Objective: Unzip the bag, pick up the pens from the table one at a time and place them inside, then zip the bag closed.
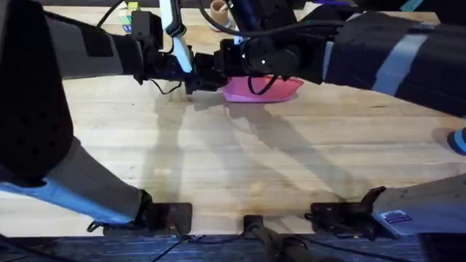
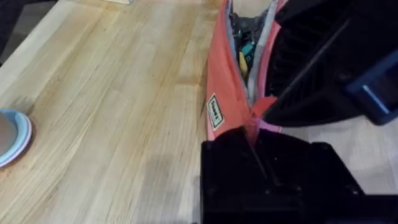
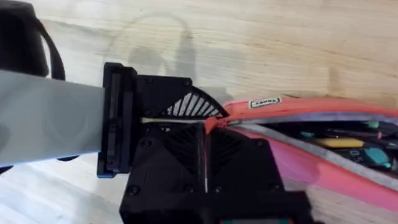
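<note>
**End effectors crowded at one end of the half-open pouch**

Your left end effector (image 2: 261,158) was pinched on the end of the pink pencil pouch (image 1: 263,89), its black fingers pressed together over the fabric where the zipper track ran out. Your right end effector (image 3: 202,134) met it at the same end; it looked clamped on the pouch edge or the zipper pull, though I could not tell which.

The pouch lay on the bench (image 1: 233,160) at its far side, mouth parted, with yellow and teal items inside.

Watch these risks:

- Both end effectors sat touching or nearly so. Any pull along the zipper could have knocked one into the other.
- If the right one held fabric and not the pull, dragging it would have shifted the whole pouch instead of closing it.
- The contents lay close to the zipper teeth (image 3: 323,121); something could have snagged in the track.
- A weak left pinch would have let the soft fabric slip free.
</note>
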`<control>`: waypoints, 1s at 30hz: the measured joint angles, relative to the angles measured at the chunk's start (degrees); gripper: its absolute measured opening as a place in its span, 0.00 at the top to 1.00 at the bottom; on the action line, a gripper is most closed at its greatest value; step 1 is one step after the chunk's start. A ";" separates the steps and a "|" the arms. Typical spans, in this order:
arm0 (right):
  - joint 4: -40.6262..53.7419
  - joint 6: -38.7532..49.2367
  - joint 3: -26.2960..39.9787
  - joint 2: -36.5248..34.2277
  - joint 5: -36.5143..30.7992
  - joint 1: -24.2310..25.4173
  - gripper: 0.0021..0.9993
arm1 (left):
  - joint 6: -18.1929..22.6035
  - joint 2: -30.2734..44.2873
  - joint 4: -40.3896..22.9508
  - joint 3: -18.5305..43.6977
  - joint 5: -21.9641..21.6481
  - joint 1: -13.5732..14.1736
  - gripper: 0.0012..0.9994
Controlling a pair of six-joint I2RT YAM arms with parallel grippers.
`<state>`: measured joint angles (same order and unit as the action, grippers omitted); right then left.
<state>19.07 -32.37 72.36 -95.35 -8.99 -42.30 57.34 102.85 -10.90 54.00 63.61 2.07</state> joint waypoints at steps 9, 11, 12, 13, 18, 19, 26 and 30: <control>1.09 2.11 0.00 0.00 0.98 2.38 0.97 | 0.00 0.00 0.00 0.00 -0.26 0.00 0.96; 1.71 2.25 0.00 0.00 1.24 3.66 0.97 | 0.00 0.00 0.00 0.00 -0.48 0.04 0.96; 1.99 2.37 0.00 0.00 1.31 4.34 0.97 | 0.00 0.00 0.00 0.00 -0.61 0.04 0.96; 2.36 2.39 0.00 0.04 1.40 5.15 0.97 | 0.00 0.00 0.00 0.00 -0.70 0.04 0.96; 3.91 3.43 0.00 0.28 1.76 9.23 0.97 | 0.00 0.00 0.07 0.00 -1.15 0.04 0.96; 4.66 4.76 0.00 0.70 2.91 11.85 0.97 | 0.00 0.00 0.33 0.00 -1.37 0.04 0.96; 7.71 8.49 0.00 2.03 4.22 17.33 0.97 | 0.00 0.00 0.43 0.00 -1.33 0.04 0.96; 10.66 9.26 0.00 2.27 3.00 20.95 0.97 | 0.00 0.00 0.39 0.00 -1.42 0.04 0.96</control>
<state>29.73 -23.11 72.36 -93.08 -5.99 -21.35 57.34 102.85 -10.51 54.00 62.19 2.11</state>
